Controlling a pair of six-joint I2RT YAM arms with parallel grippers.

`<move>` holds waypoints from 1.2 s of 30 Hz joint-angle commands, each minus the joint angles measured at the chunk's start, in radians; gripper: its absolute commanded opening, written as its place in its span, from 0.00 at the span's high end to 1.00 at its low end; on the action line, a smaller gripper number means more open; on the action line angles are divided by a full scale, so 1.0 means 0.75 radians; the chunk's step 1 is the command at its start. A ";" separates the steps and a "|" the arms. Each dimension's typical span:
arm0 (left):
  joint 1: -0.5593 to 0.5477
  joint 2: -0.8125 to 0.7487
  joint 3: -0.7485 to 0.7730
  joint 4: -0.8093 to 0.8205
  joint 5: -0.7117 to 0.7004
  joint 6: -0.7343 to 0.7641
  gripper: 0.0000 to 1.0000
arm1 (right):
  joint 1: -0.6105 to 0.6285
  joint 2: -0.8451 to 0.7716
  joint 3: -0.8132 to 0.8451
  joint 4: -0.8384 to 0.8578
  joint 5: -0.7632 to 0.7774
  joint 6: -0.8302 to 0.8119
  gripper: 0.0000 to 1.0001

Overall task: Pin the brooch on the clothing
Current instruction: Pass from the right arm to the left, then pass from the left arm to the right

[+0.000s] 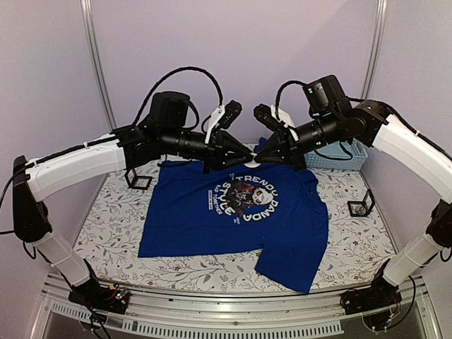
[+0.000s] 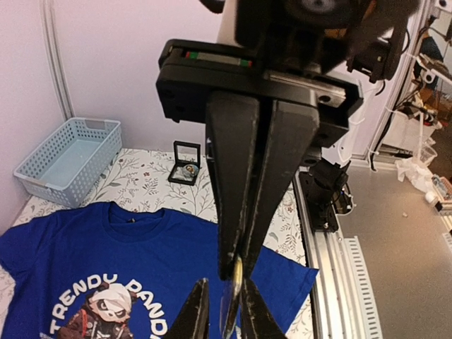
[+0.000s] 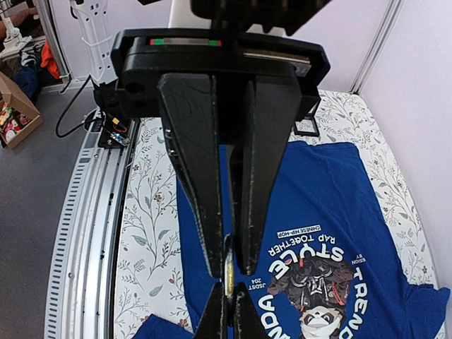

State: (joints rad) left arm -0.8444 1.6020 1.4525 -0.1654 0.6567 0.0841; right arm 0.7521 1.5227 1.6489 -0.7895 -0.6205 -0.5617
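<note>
The royal-blue T-shirt (image 1: 212, 219) lies flat on the floral table, panda print up; it also shows in the left wrist view (image 2: 106, 240) and the right wrist view (image 3: 332, 183). Both grippers meet tip to tip in the air above its collar. My right gripper is shut on the brooch (image 2: 233, 300), a thin gold-edged disc seen edge-on. My left gripper has its jaws a little apart on either side of the same brooch (image 3: 228, 263); one finger touches it and the other stands clear.
A pale blue basket (image 1: 349, 157) (image 2: 63, 159) stands at the back right. Small black display boxes sit at the back left (image 1: 139, 179) and the right (image 1: 361, 207) (image 2: 186, 164). A metal rail (image 1: 226, 311) runs along the near table edge.
</note>
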 commanded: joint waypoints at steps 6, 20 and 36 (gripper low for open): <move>-0.014 -0.027 -0.016 0.068 -0.061 -0.047 1.00 | 0.010 -0.014 0.017 0.085 0.036 0.022 0.95; -0.024 -0.236 -0.504 1.199 -0.309 -0.461 1.00 | -0.011 -0.301 -0.666 1.399 0.113 0.908 0.43; -0.026 -0.216 -0.506 1.214 -0.225 -0.521 1.00 | 0.067 -0.142 -0.588 1.535 -0.068 1.019 0.79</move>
State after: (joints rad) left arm -0.8513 1.4433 1.0752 0.7212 0.4549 -0.2932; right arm 0.7986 1.4132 1.1790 0.3058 -0.6388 0.1764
